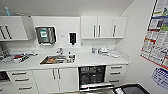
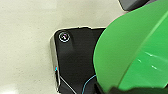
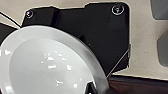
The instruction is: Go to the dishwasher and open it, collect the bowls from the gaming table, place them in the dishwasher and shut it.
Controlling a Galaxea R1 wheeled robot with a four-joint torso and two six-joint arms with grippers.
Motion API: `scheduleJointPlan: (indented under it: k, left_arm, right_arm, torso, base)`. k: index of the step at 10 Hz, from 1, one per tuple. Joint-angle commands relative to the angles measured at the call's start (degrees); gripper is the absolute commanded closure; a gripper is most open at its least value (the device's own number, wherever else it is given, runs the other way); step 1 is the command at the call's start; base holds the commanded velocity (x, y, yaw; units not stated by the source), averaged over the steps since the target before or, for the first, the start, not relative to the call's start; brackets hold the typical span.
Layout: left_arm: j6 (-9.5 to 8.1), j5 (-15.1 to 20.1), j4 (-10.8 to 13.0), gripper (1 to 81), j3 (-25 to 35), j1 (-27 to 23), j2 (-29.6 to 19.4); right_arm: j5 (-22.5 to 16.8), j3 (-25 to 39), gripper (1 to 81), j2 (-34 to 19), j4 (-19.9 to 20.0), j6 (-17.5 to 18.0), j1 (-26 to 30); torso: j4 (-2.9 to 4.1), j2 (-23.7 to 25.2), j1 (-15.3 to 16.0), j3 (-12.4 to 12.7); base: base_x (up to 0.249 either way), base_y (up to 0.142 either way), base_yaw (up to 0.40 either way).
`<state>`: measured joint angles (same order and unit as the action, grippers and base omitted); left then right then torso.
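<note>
The dishwasher [image 1: 91, 75] stands open under the counter, right of the sink. Its dark inside with wire racks shows, and its steel door [image 1: 96, 87] is folded down toward me. In the left wrist view a bright green bowl [image 2: 135, 50] sits tilted, close to the camera, with my left gripper [image 2: 107, 89] shut on its rim. In the right wrist view a glossy white bowl [image 3: 47, 65] is gripped at its rim by my shut right gripper [image 3: 91, 89]. Both bowls hang over pale floor. The gaming table is out of view.
A white counter [image 1: 100, 60] holds a steel sink [image 1: 57, 59], a dish rack [image 1: 17, 57] at the left and small items at the right. A white cupboard and drawers [image 1: 115, 73] flank the dishwasher, with wall cabinets [image 1: 103, 27] above. Posters [image 1: 157, 40] cover the right wall.
</note>
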<state>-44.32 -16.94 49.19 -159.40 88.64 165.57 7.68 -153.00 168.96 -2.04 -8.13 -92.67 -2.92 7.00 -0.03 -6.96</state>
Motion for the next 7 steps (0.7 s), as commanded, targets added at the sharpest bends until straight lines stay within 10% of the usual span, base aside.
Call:
scheduleJointPlan:
  k: [1,7]
  left_arm:
    - [0.29,1.03,0.29,81.1,-0.38,-2.63,-0.94]
    - [0.29,0.69,0.38,81.1,-0.38,-2.72,-0.94]
  right_arm:
    - [-2.67,0.09,81.1,-0.35,-0.78,-0.13,2.27]
    - [-3.46,0.00,81.1,-0.35,-1.48,-0.13,2.71]
  torso:
    - [-0.02,0.00,0.03,0.00]
    - [0.00,0.00,0.03,0.00]
  base:
    - [0.112,0.000,0.000]
    - [0.109,0.000,0.000]
